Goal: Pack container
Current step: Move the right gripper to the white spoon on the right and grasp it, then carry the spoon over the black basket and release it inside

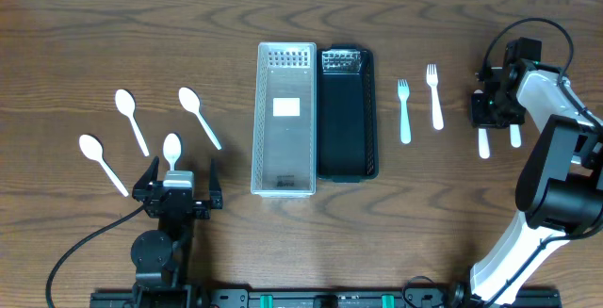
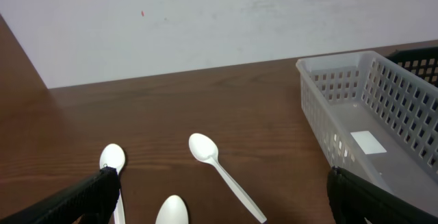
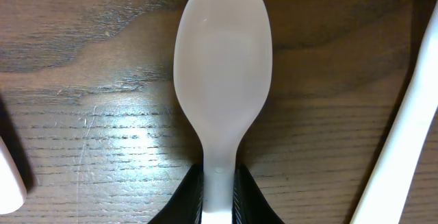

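Right end effector (image 1: pixel 497 110) is clamped together on the neck of a white spoon (image 3: pixel 222 80), w/ the bowl pointing away from the wrist. The spoon appears to lie flat on the desk (image 1: pixel 94 44) at the far right side. Clear basket (image 1: pixel 285 120) and black tray (image 1: pixel 346 157) sit mid-desk, touching, well to the left of the held spoon, w/ two forks (image 1: pixel 403 110) btwn them and the spoon. The spoon's long axis is judged approx. parallel to the containers' long sides, so little turning should be needed, mostly a lift and a carry leftward. Left end effector (image 1: pixel 181 187) is spread wide, holding nothing, near other spoons (image 1: pixel 198 110).
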You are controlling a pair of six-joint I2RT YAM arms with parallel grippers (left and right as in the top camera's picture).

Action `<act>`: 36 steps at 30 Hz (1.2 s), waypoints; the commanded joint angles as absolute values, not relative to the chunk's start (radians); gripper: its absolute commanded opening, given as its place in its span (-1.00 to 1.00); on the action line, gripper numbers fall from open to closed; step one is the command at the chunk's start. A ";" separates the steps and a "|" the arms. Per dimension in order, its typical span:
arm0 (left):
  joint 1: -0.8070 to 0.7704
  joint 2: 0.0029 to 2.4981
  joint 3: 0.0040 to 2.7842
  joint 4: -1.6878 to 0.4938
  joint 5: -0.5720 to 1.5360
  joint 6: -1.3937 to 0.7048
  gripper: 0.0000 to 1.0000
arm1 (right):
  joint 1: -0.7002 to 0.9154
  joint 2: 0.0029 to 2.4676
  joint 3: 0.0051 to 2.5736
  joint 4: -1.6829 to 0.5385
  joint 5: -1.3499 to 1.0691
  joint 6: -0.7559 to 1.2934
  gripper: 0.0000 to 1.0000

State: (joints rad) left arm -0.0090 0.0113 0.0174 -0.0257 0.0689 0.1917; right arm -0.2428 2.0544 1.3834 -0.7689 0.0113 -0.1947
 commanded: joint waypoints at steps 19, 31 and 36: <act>-0.012 0.012 0.004 -0.064 0.090 0.205 0.96 | 0.011 2.053 2.119 -1.200 -0.294 0.192 -0.98; -0.012 0.012 0.004 -0.064 0.090 0.205 0.96 | 0.346 2.056 2.145 -1.181 -0.220 0.388 -0.97; -0.012 0.012 0.004 -0.064 0.090 0.205 0.96 | 0.439 2.056 2.145 -1.199 -0.112 0.453 -0.97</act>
